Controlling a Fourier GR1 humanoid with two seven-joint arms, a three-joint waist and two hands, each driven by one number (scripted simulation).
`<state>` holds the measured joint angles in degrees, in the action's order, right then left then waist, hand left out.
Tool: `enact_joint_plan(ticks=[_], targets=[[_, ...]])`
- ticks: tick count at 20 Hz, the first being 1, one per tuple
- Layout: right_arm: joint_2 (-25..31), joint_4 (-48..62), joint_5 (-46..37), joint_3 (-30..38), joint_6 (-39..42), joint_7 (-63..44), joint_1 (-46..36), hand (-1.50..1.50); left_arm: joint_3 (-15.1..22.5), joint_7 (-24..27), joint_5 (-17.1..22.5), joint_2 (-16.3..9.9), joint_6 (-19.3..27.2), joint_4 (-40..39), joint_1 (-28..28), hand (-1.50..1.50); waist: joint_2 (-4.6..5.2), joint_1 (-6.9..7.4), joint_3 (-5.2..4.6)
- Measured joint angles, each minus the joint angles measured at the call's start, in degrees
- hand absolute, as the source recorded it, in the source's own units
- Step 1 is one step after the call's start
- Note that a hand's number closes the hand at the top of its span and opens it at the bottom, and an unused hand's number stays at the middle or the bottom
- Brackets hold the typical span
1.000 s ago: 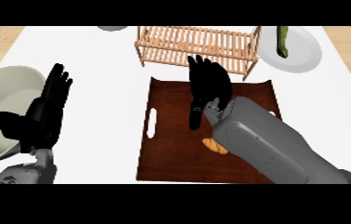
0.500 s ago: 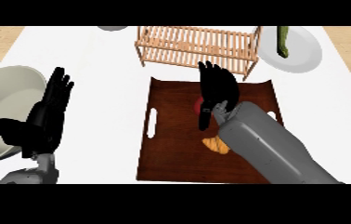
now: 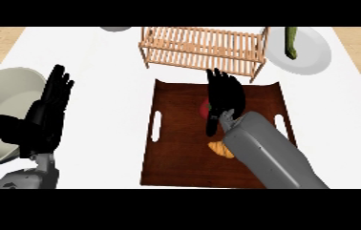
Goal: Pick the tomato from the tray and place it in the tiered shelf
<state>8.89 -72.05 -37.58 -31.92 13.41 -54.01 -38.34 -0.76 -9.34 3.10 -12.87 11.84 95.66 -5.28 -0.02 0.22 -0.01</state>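
A dark brown tray (image 3: 176, 143) with slot handles lies on the white counter (image 3: 106, 81), near the middle; the right hand (image 3: 224, 100) hangs over the tray's far half, its black fingers stretched out straight toward the far side and gripping nothing; the red tomato (image 3: 204, 110) lies on the tray directly under that hand, only a sliver of it showing at the hand's left edge, so whether the palm touches it cannot be told; an orange, croissant-like pastry (image 3: 220, 148) sits on the tray just nearer than the tomato, partly covered by the grey right forearm (image 3: 271, 155); beyond the tray's far edge stands the tiered shelf (image 3: 204, 50) of pale wooden slats; to the right of the shelf a white plate (image 3: 310, 52) carries a long green vegetable (image 3: 291, 42); at the left edge the left hand (image 3: 49, 105) rests open with fingers pointing away, in front of a pale bowl (image 3: 17, 88); a grey dish (image 3: 116, 28) shows partly at the far edge.
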Motion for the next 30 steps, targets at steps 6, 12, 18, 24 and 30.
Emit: enact_joint_plan(ticks=[6, 12, 18, 24, 30], targets=[[-2.95, 1.36, -5.28, 2.65, -0.19, 3.45, 2.47, -1.5, -0.65, 0.71, -0.83, 1.22, -1.0, -0.14, 0.49, 0.0, 0.0, 0.01, 0.0], [-5.64, 6.49, -8.92, 5.81, -1.28, 7.29, 3.43, -1.5, -0.8, -0.29, -1.86, 2.02, -1.53, 1.56, 1.26, 0.0, 0.02, 0.05, 0.01], [-7.18, 10.13, -10.62, 6.23, -0.44, 10.16, 3.03, 1.5, -1.67, 0.16, -1.92, 2.43, -2.45, 0.84, 0.87, 0.0, -0.23, 0.06, -0.08], [-7.56, 12.14, -12.24, 2.72, -3.18, 8.37, 1.05, 1.5, -2.12, 0.02, -2.14, 2.54, -3.19, 0.57, 0.7, 0.0, -0.4, 0.36, -0.19], [-7.33, 9.04, -3.95, -9.48, -10.72, -7.14, -0.5, 1.5, -0.59, -0.59, -2.96, 3.74, -2.89, 0.03, -1.45, 0.0, -0.14, 2.26, -0.25]])
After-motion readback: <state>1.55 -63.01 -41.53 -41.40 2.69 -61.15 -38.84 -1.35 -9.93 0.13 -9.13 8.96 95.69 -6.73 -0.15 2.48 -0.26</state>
